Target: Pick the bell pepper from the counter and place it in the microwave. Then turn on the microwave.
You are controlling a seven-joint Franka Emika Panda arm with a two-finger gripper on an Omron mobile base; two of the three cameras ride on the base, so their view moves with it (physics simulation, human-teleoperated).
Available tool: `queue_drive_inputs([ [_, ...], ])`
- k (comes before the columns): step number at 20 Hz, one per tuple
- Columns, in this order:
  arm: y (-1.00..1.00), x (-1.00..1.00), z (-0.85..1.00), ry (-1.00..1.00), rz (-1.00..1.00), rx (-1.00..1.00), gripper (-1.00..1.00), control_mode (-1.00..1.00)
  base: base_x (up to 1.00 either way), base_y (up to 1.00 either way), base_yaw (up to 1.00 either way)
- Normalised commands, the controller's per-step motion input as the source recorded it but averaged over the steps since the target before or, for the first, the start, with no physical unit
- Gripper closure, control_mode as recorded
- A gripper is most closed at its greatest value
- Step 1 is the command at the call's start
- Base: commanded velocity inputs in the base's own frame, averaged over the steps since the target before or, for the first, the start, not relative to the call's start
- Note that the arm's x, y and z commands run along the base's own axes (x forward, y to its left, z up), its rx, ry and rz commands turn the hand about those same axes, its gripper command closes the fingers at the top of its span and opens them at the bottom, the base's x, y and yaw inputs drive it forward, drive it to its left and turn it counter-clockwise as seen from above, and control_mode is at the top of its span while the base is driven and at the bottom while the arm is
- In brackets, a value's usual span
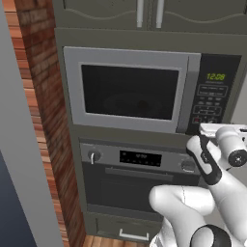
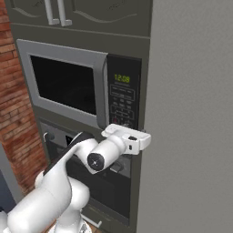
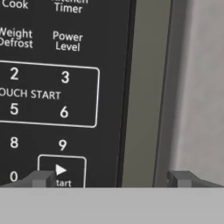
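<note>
The microwave [image 1: 128,91] [image 2: 63,84] is built into the cabinet wall, and its dark glass door is closed. Green digits glow on its black keypad [image 1: 212,99] [image 2: 123,98] [image 3: 43,87]. The bell pepper is hidden and the counter is out of view. My gripper [image 1: 206,128] [image 2: 119,128] [image 3: 111,179] is pressed up close to the lower right of the keypad, open and holding nothing. In the hand view its left fingertip [image 3: 41,178] sits beside the Start button [image 3: 61,170], and the right one is over the grey frame.
A knobbed oven [image 1: 140,159] sits directly below the microwave, with a drawer [image 1: 132,234] under it. A red brick wall [image 1: 43,96] stands to the left. A tall grey panel [image 2: 191,113] rises just right of the keypad. Cabinet handles [image 1: 147,12] hang above.
</note>
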Motion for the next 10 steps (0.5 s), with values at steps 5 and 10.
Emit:
queue_drive_inputs([
  [5,0.00,0.19,0.00,0.00,0.00,0.00,-1.00,-1.00,0.00,0.00,0.00],
  [10,0.00,0.20,-0.03,0.00,0.00,0.00,-1.00,-1.00,0.00,0.00,0.00],
])
